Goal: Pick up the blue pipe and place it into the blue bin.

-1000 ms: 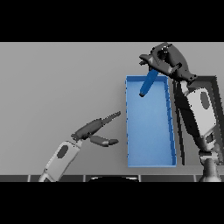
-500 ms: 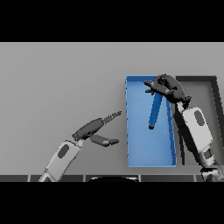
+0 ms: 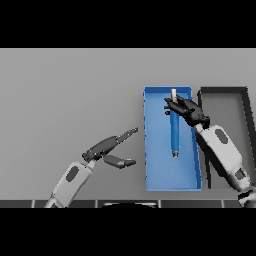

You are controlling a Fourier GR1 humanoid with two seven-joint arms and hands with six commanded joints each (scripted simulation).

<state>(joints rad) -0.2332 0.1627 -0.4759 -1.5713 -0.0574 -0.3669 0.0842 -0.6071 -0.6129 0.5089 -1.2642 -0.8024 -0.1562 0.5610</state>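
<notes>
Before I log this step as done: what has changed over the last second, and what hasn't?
The right hand came down from above the blue bin's far edge, bringing the blue pipe with it. The pipe, tilted in the air before, now lies lengthwise inside the bin. The hand is still at its far end; whether it has let go is unclear. The left hand, the bin and the dark tray stayed put.

Blue pipe [image 3: 175, 131] lies lengthwise inside the open blue bin [image 3: 160, 175].
</notes>
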